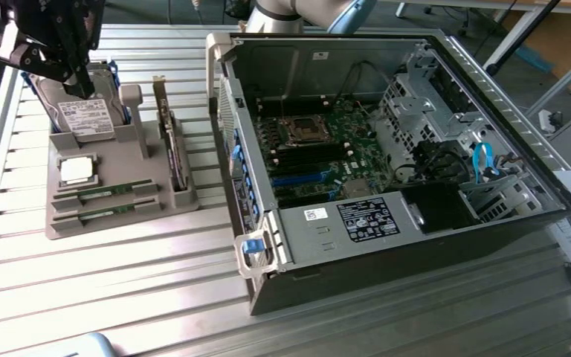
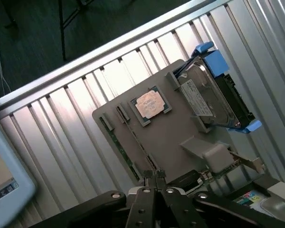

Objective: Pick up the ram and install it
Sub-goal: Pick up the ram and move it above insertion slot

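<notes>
**Hand Poised Over Parts Holder, Ram Not Yet Picked Up**

The hand (image 1: pixel 80 89), fingers pressed together and holding nothing, hangs above the hard drive (image 1: pixel 87 115) at the far end of the grey holder (image 1: pixel 131 160) on the worktop (image 1: pixel 117 282). The ram (image 1: pixel 104 192) sits slotted at the holder's near end beside a twin stick (image 1: pixel 99 214). Its long axis runs between the exterior view's left and right. This looks like the approach step. A pickup would call for parted fingers set across the stick's thin width.
</notes>
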Available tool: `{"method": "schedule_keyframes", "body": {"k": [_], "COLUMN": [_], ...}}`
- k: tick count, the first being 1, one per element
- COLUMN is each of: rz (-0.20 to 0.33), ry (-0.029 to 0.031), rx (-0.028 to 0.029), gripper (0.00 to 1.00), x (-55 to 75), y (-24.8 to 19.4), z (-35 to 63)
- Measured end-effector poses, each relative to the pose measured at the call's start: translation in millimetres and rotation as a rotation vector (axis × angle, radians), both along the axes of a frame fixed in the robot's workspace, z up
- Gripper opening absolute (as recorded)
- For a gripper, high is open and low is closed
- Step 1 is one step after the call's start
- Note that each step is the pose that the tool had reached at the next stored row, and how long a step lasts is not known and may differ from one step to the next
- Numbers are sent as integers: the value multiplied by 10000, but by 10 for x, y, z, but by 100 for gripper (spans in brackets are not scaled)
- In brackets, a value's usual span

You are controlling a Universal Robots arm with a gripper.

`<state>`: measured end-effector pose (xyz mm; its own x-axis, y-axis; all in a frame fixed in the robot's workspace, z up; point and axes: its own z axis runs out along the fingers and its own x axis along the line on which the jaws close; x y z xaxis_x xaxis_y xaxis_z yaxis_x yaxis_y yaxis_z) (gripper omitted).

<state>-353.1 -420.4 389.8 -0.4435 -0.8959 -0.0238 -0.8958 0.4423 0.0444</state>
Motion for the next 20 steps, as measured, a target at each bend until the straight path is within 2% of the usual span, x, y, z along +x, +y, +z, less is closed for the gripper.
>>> {"method": "schedule_keyframes", "body": {"k": [19,20], "rz": [3048,3327], "ry": [0,-1], "rx": [-4,-4], "gripper": [11,11], "x": [0,0], "y": [0,0], "z": [0,0]}}
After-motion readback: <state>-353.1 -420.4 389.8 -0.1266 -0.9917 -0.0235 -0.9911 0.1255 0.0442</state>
